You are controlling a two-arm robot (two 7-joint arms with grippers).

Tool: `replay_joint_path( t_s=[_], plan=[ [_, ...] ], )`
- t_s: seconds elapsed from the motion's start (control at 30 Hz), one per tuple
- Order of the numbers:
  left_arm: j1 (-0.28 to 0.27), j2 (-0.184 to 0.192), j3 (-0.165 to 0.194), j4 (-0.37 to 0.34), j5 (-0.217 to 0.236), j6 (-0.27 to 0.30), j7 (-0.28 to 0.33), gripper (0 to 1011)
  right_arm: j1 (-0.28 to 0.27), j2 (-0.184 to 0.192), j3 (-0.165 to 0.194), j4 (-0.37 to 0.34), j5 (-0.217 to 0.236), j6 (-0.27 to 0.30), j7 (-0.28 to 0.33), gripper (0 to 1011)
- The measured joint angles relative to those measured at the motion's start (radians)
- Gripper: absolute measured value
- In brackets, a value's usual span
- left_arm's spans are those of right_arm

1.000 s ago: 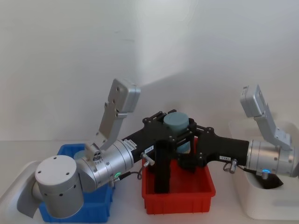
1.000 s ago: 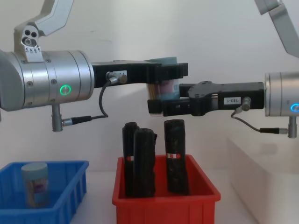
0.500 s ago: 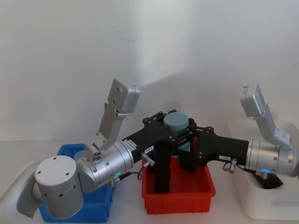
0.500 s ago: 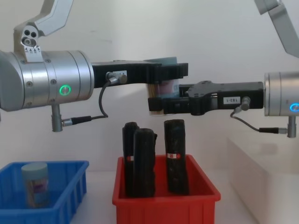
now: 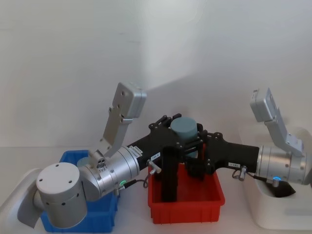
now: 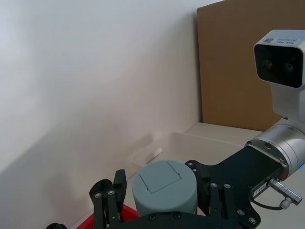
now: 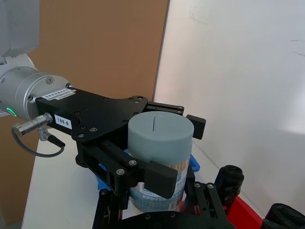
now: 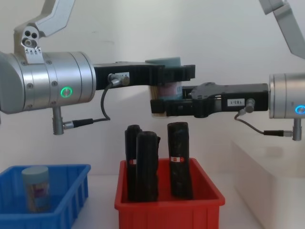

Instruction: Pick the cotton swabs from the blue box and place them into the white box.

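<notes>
A cotton swabs tub [image 5: 184, 127] with a grey-blue lid hangs in mid-air above the red bin. My right gripper [image 8: 164, 107] is shut on its lower, labelled part. My left gripper [image 8: 171, 71] brackets the lid [image 6: 164, 186] from the other side, its fingers standing a hair off it. The right wrist view shows the tub [image 7: 159, 136] between both sets of fingers. A second cotton swabs tub [image 8: 35, 188] stands upright in the blue box [image 8: 66, 191] at the left. The white box [image 5: 278, 214] sits at the right, under my right arm.
The red bin [image 8: 167, 205] sits between the two boxes, directly below the grippers. It holds three tall black cylinders [image 8: 147, 162] with red bands, whose tops reach close under my right gripper. A cardboard panel [image 6: 238, 62] stands behind the white box.
My left gripper's fingers have spread slightly, showing more of the lid. The tub stays at the same height in my right gripper. Both arms are otherwise still.
</notes>
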Motion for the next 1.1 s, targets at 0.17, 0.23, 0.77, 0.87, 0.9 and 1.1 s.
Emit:
replay_joint_path(
  t_s=[0.17,0.23,0.77,0.87,0.9,1.1],
  plan=[
    [0.000,0.000,0.000,0.000,0.000,0.000,0.000,1003,0.000,0.001,0.000,0.000,0.000,0.000,-0.001,661],
    [0.000,0.000,0.000,0.000,0.000,0.000,0.000,999,0.000,0.001,0.000,0.000,-0.001,0.000,-0.002,661],
    [0.000,0.000,0.000,0.000,0.000,0.000,0.000,1000,-0.050,0.048,0.019,-0.071,-0.028,0.028,-0.114,661],
    [0.000,0.000,0.000,0.000,0.000,0.000,0.000,1000,-0.073,0.068,0.028,-0.103,-0.034,0.041,-0.156,660],
    [0.000,0.000,0.000,0.000,0.000,0.000,0.000,1000,-0.073,0.068,0.028,-0.103,-0.034,0.041,-0.156,660],
    [0.000,0.000,0.000,0.000,0.000,0.000,0.000,999,-0.114,0.099,0.044,-0.158,-0.041,0.060,-0.234,660]
  ],
)
